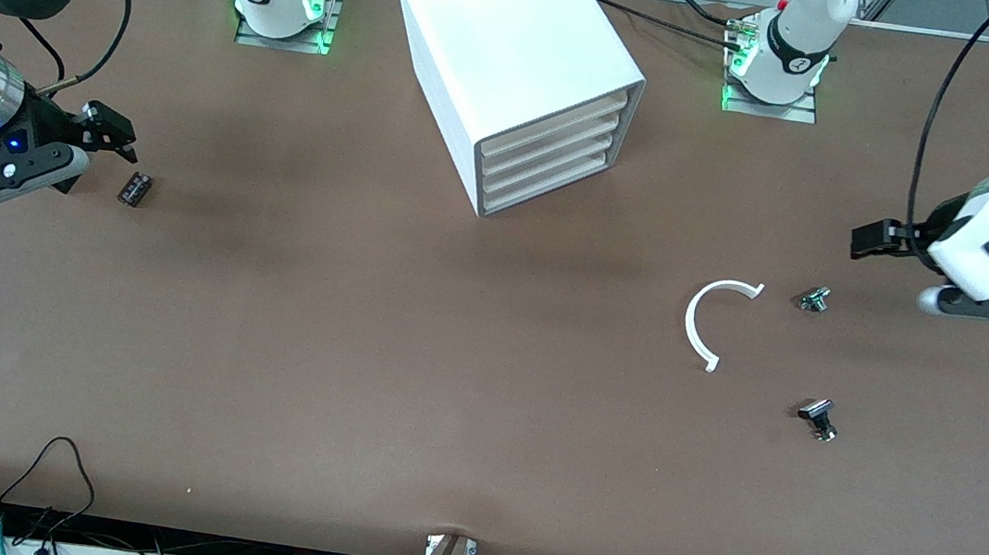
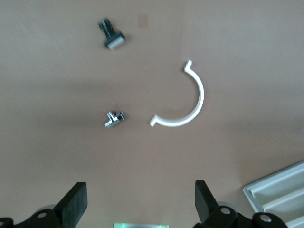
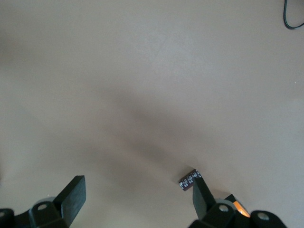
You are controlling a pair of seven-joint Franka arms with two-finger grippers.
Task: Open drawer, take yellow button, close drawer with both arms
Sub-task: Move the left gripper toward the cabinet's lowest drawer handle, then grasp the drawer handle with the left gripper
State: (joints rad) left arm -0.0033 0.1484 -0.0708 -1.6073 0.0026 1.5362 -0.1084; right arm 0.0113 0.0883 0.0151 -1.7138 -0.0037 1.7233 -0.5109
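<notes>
left gripper [image 2: 137, 206]: jaws spread wide, holding nothing – hangs over bare table at the left arm's end, above a small metal part [image 2: 114, 118]
right gripper [image 3: 135, 204]: jaws parted wide too, nothing held – over the table at the right arm's end, beside a small black rectangular part [image 3: 189, 180]
drawer [image 1: 560, 110]: top one of four cream fronts in the white cabinet [image 1: 511, 47], fully shut; cabinet sits between the two arm bases, angled, fronts turned toward the left arm's side
button: not visible in any view – judged to be inside the shut drawer
clutter: white C-shaped clip [image 1: 708, 321], a black-capped part [image 1: 818, 419] nearer the front camera, metal part next to the clip
drawer handling: thin plastic tray, likely light and slick; no handle visible, so a fingertip hooked under the front lip looks like the place to pull; cabinet may slide, so the other arm should probably brace it
button handling: tiny and rigid, likely rolls; pinch across the body, not the round cap
progress: nothing begun, both arms well apart from the cabinet
</notes>
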